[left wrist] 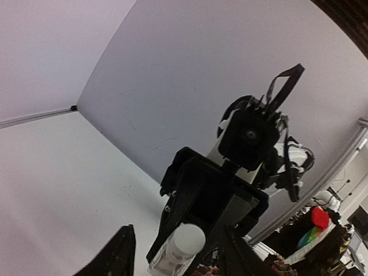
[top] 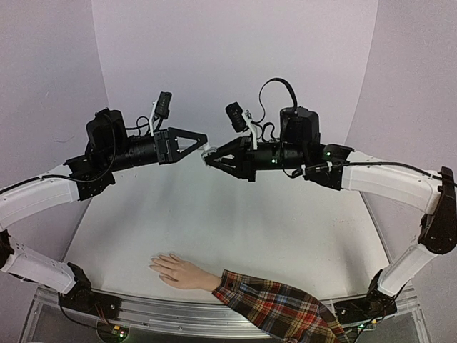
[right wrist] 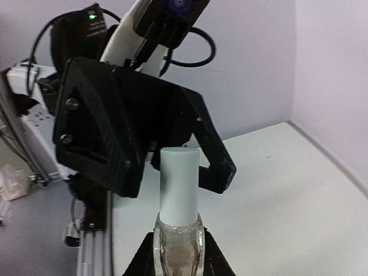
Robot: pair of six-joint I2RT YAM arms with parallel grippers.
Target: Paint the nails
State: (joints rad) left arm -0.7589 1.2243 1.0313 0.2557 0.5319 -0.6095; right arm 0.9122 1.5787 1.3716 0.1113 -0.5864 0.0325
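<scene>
We record the matte white table [top: 235, 221] under both arms. At its near edge lie a soft red plaid sleeve [top: 275, 307] and the smooth beige mannequin hand [top: 182, 271], fingers pointing left. Well above them, the right gripper [top: 208, 158] clamps a clear glass bottle [right wrist: 178, 247] with a cylindrical white cap [right wrist: 179, 184]. The left gripper [top: 203, 139] faces that cap with its jaws apart. The nails [top: 154, 266] tip the mannequin fingers and are too small to resolve.

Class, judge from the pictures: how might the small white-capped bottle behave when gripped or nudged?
The bottle looks like clear glass, so probably rigid, slick and breakable. Its tall white cap on a narrow body suggests it tips easily if pushed.
</scene>
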